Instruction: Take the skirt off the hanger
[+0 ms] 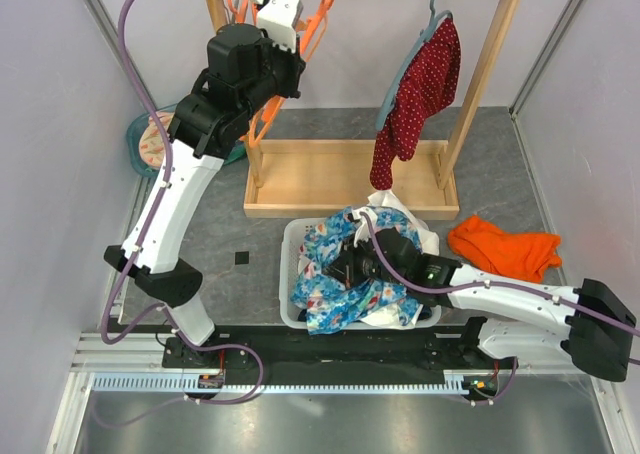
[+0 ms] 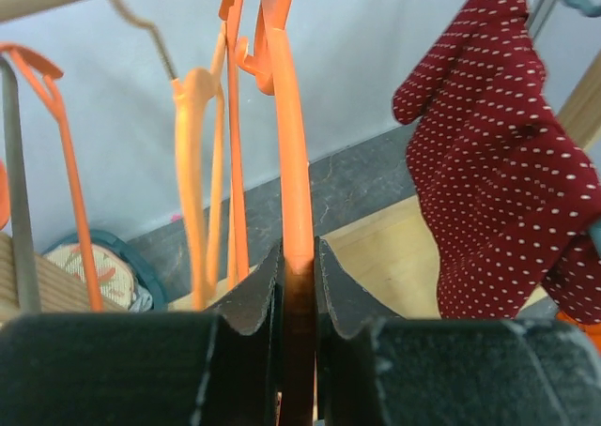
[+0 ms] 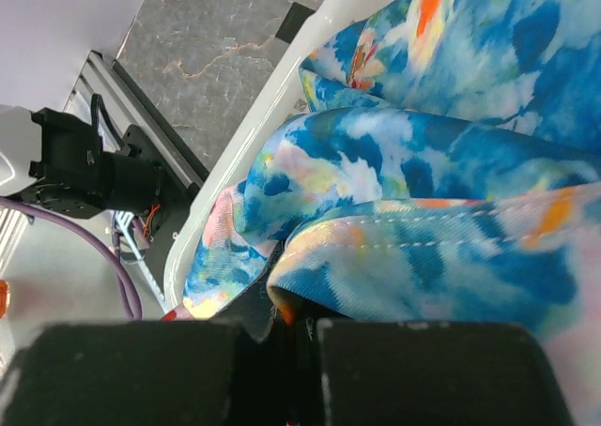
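Note:
My left gripper (image 1: 292, 22) is raised at the wooden rail and shut on an orange hanger (image 1: 318, 24). In the left wrist view the hanger's bare arm (image 2: 293, 144) runs down between my shut fingers (image 2: 254, 295); the gripper (image 2: 299, 262) holds it. No dark navy denim skirt shows in any view. My right gripper (image 1: 347, 265) is down in the white basket (image 1: 290, 249), shut on a fold of the blue floral-print garment (image 1: 340, 294). In the right wrist view this gripper (image 3: 293, 318) pinches the garment's hem (image 3: 423, 257).
A wooden rack (image 1: 350, 179) stands at the back. A red white-dotted garment (image 1: 420, 94) hangs on a grey-blue hanger (image 1: 432, 19) at its right. Other orange hangers (image 2: 192, 163) hang by mine. An orange cloth (image 1: 505, 246) lies right of the basket. A teal basket (image 1: 145, 139) sits at left.

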`<state>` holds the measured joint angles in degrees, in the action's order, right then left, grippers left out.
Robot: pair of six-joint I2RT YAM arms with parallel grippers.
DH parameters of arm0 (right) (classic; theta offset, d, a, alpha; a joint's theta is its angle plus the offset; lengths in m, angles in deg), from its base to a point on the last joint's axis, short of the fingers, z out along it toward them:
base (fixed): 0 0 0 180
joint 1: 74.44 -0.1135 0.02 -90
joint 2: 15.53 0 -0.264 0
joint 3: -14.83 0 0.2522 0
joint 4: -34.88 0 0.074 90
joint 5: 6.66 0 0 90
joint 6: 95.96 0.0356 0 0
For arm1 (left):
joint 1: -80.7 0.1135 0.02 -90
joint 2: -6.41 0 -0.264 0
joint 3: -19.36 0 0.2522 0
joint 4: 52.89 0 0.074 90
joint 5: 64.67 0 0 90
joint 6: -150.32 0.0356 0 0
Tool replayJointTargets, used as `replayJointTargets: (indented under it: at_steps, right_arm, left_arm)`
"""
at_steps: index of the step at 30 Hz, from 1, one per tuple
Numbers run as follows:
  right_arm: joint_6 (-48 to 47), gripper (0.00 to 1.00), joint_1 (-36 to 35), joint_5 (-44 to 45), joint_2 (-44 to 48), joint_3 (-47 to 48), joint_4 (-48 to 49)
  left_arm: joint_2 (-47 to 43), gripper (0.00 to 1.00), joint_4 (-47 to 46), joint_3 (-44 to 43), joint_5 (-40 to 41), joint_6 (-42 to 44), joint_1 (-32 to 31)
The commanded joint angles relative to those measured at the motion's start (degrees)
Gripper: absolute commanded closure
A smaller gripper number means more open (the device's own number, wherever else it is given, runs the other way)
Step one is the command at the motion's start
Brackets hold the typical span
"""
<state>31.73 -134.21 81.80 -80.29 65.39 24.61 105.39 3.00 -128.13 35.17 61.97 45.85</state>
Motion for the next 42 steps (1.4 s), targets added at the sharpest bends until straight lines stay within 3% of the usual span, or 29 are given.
replayJointTargets:
  at_steps: [1, 12, 14, 15, 19, 20, 21, 24, 27, 30, 35, 36, 40, 42]
  right_arm:
    - [3.0, 1.0, 0.3, -3.0, -2.2, -2.2, 8.5]
    - [3.5, 1.0, 1.2, -2.0, -6.5, -2.2, 8.6]
    - [4.4, 1.0, 2.1, -2.3, -8.7, -3.0, 9.9]
    - [5.0, 1.0, 2.7, -3.3, -9.5, -3.9, 10.6]
    - [6.3, 1.0, 3.4, -5.7, -15.6, -5.7, 14.3]
    - [6.7, 1.0, 3.5, -6.3, -16.5, -5.9, 15.5]
    - [7.1, 1.0, 3.5, -6.5, -17.5, -6.2, 16.0]
    - [8.4, 1.0, 3.5, -7.6, -22.2, -6.6, 18.1]
    - [9.0, 1.0, 3.5, -8.4, -24.8, -7.1, 20.2]
    - [8.8, 0.97, 3.4, -8.4, -24.4, -6.9, 20.1]
    - [5.3, 0.83, 3.4, -5.1, -17.3, -2.6, 10.6]
    - [4.3, 0.73, 3.5, -3.7, -15.1, 0.9, 8.7]
    - [-0.3, 0.51, 3.6, -2.8, -13.1, 13.1, -2.8]
    - [-1.7, 0.31, 3.7, -3.3, -12.5, 19.3, -6.4]
  left_arm:
    - [0.7, 0.98, -1.0, -2.6, -5.8, -7.8, 2.4]
    - [0.2, 0.96, 2.0, 0.8, -14.9, -10.4, 2.9]
    - [-0.4, 0.86, 2.0, 1.4, -13.8, -9.6, 2.9]
    - [-0.5, 0.73, 2.1, 1.7, -13.3, -9.0, 2.9]
    - [-2.9, 0.66, 1.8, 2.9, -12.5, -8.5, 2.9]
    - [-3.1, 0.6, 1.8, 3.0, -12.5, -8.4, 2.9]
    - [-3.5, 0.45, 1.6, 3.3, -12.0, -8.2, 2.9]
    - [-4.8, 0.32, 1.5, 3.3, -12.0, -7.5, 2.9]
    - [-6.1, 0.25, 1.4, 3.1, -12.7, -6.7, 2.9]
    - [-7.8, 0.24, 1.2, 3.0, -13.1, -5.8, 2.9]
    - [-10.8, 0.24, -1.1, 4.0, -12.9, -2.1, 2.9]
    - [-12.0, 0.21, -1.8, 4.5, -13.1, -1.8, 2.8]
    - [-14.4, 0.12, -3.3, 6.1, -13.4, 1.6, 2.8]
    - [-16.0, 0.09, -3.2, 7.1, -14.2, 2.7, 2.8]
